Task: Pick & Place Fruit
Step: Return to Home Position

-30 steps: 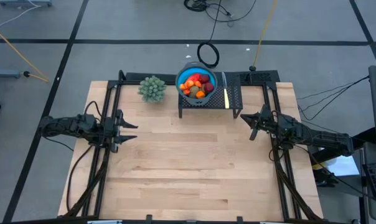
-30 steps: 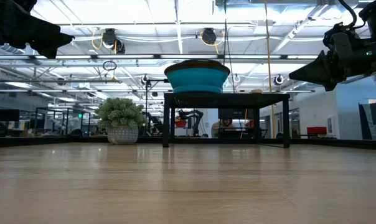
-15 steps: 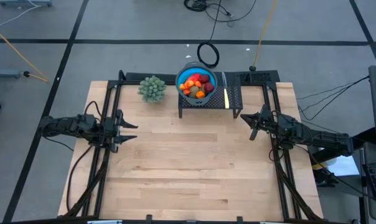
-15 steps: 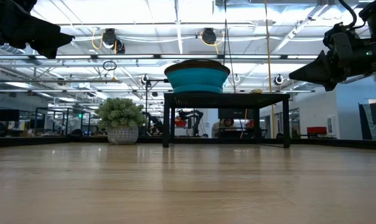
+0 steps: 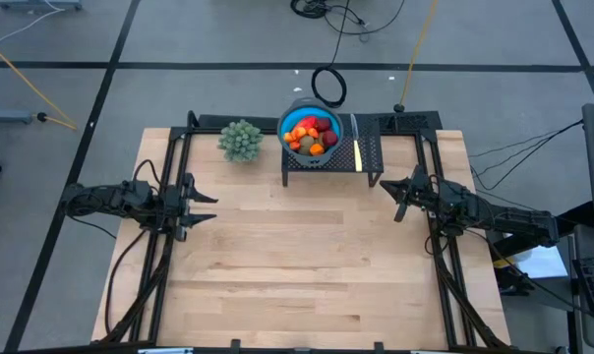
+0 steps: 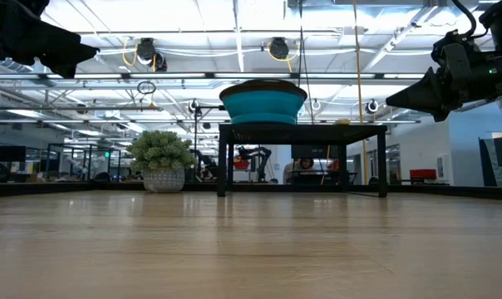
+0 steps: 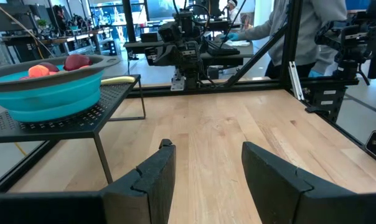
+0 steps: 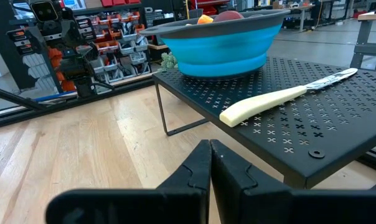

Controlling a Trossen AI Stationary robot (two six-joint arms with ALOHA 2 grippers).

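The fruit (image 5: pixel 311 135), a heap of small red, orange and olive pieces, fills a blue bowl (image 5: pixel 290 117) that stands on a black perforated rack (image 5: pixel 368 155) at the table's far edge. Only the tops of a few pieces (image 7: pixel 76 61) show above the rim (image 8: pixel 219 25). My left gripper (image 5: pixel 208 208) hovers open over the table's left side, clear of the wood. My right gripper (image 5: pixel 393 200) is shut, above the right side, just near of the rack's right end. Both show high in the low view (image 6: pixel 93 51) (image 6: pixel 392 101).
A pale yellowish knife (image 5: pixel 356 147) lies on the rack beside the bowl (image 8: pixel 275 99). A green bushy plant (image 5: pixel 240 140) in a pot stands left of the rack. Bare wooden tabletop (image 5: pixel 297 256) stretches between the arms. A person stands beyond the table in the left wrist view (image 7: pixel 300 31).
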